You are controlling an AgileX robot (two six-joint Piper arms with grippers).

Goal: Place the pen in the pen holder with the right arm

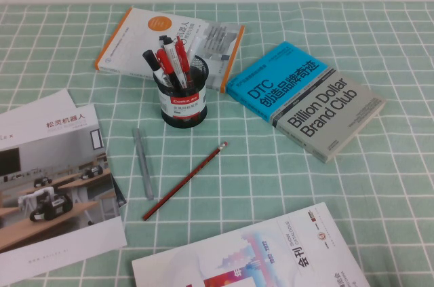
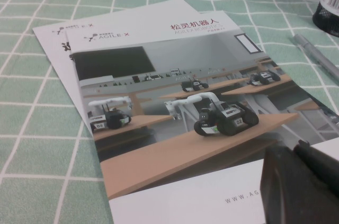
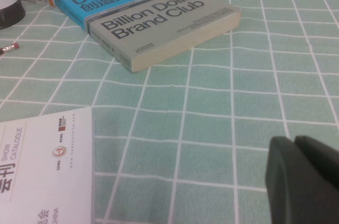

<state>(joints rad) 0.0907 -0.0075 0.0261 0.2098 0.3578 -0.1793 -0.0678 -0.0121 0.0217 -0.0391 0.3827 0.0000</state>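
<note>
The slim grey pen (image 1: 143,163) lies flat on the green checked cloth, in front of the pen holder and beside the red pencil (image 1: 184,180). It also shows in the left wrist view (image 2: 318,61). The black mesh pen holder (image 1: 184,100) stands upright and holds red and black pens. Its base shows in the right wrist view (image 3: 9,7). Neither arm shows in the high view. My right gripper (image 3: 293,142) is shut and empty, low over bare cloth, well away from the pen. My left gripper (image 2: 294,150) is shut and empty over the robot brochure.
A blue and grey book (image 1: 305,100) lies to the right of the holder and a white and orange book (image 1: 169,43) behind it. A robot brochure (image 1: 47,185) lies at the left and a white catalogue (image 1: 258,260) at the front edge.
</note>
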